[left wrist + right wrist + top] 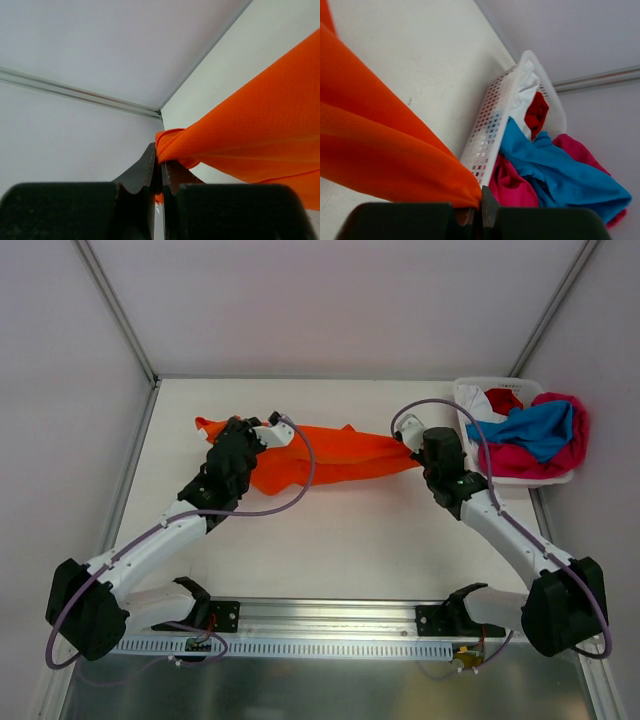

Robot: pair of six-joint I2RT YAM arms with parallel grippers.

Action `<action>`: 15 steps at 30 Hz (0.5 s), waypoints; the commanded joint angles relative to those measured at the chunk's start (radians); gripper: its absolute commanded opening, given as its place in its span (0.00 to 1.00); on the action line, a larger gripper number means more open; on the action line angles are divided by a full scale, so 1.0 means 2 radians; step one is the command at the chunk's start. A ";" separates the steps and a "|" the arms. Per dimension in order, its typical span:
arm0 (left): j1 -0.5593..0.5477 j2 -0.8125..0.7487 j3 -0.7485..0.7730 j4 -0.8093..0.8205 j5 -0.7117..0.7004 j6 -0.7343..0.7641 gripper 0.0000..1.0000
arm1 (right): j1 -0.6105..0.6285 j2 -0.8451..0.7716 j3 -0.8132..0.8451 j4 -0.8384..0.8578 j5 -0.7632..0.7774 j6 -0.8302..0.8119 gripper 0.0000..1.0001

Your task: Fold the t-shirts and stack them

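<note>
An orange t-shirt (330, 455) hangs stretched between my two grippers over the far half of the table. My left gripper (252, 430) is shut on its left end; in the left wrist view the cloth (250, 120) bunches where the black fingertips (147, 162) pinch it. At the shirt's right end my right gripper (415, 445) is shut, and the right wrist view shows orange cloth (380, 150) clamped at the jaws. More t-shirts lie heaped in the basket: blue (535, 428), magenta-pink (540, 458), red (503, 400) and white (527, 97).
A white plastic basket (470, 390) stands at the far right corner of the table, cloth spilling over its rim. The basket's perforated side (490, 130) is close beside my right gripper. White enclosure walls rise behind and on both sides.
</note>
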 commanded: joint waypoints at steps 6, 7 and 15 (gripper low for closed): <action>0.002 -0.127 0.085 -0.018 -0.005 0.032 0.00 | -0.024 -0.134 0.076 0.006 0.034 -0.019 0.00; 0.002 -0.134 0.093 -0.021 -0.002 0.036 0.00 | -0.024 -0.145 0.086 -0.001 0.033 -0.017 0.00; 0.002 -0.181 0.183 -0.083 0.022 0.042 0.00 | -0.024 -0.203 0.224 -0.102 0.030 -0.003 0.00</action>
